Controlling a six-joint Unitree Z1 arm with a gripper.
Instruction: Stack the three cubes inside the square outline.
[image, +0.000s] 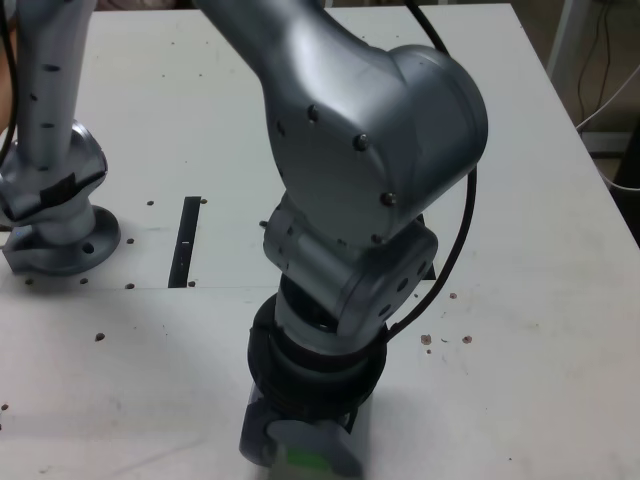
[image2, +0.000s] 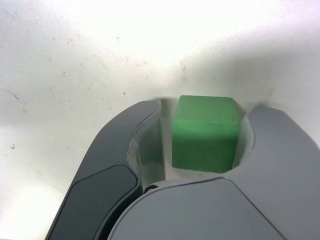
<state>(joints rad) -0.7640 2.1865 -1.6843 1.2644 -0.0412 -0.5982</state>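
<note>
In the wrist view, the green cube (image2: 205, 133) is sitting right of centre, between the fingers of the gripper (image2: 204, 120), whose jaws are standing apart, with a gap showing on one side. In the exterior view, the arm (image: 370, 130) is reaching down to the bottom edge, partly hiding the cube there.

A white tabletop (image: 540, 330) is shown, crossed by a thin seam and dotted with small brown marks. On it a black strip (image: 185, 242) is laid, and a round metal base (image: 75, 245) is set. In the wrist view, a green cube (image2: 205, 134) is seen on the white surface
</note>
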